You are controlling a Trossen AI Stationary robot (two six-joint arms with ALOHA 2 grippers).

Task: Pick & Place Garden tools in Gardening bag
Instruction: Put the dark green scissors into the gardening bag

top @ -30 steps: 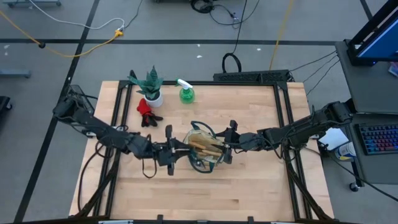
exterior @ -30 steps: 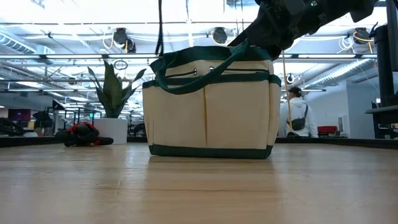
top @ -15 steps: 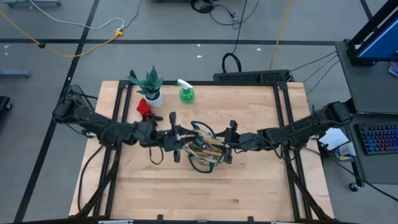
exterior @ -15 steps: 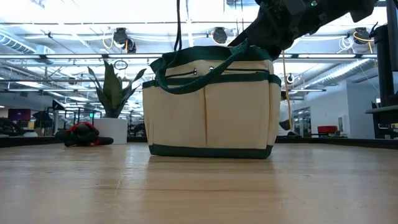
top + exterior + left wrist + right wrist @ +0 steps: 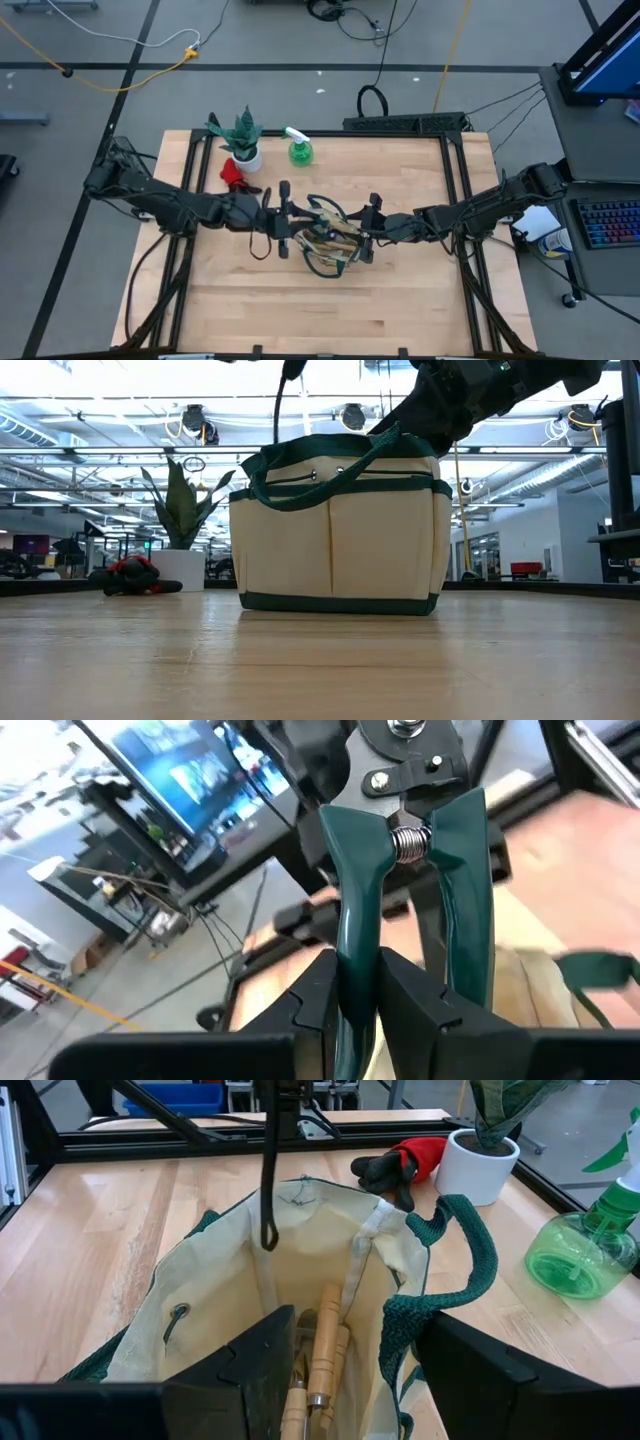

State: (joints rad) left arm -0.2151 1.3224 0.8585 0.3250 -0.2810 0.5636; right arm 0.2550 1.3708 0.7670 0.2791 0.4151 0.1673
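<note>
The beige gardening bag (image 5: 330,238) with green trim stands open on the table's middle and also shows in the low view (image 5: 340,530). Wooden-handled tools (image 5: 322,1342) lie inside it. My left gripper (image 5: 360,960), at the bag's left rim (image 5: 285,215), is shut on the green-handled pruning shears (image 5: 405,840). My right gripper (image 5: 355,1370) stands open over the bag's right rim (image 5: 365,228), a green loop handle (image 5: 400,1335) between its fingers. The green spray bottle (image 5: 299,150) stands near the middle of the table's far edge, with a red item (image 5: 232,172) to its left. My left gripper pinches one green handle of the shears (image 5: 355,935) between its two fingers, which lie along it. The other handle (image 5: 465,900) runs beside the outer side of one finger. The pivot and blades stick out beyond the fingertips, and the shears are clear of the table. My right gripper: I cannot tell whether it touches the bag.
A spiky plant in a white pot (image 5: 243,140) stands at the far left, next to the red item and a dark glove-like thing (image 5: 385,1172). A thin dark cord (image 5: 268,1180) hangs from my left arm at the bag's left rim. Bare wood lies along the near edge.
My left gripper has carried the shears toward the table's far edge and a little to the right, closing on the bag's left rim. The bag and my right gripper have stayed where they were.
</note>
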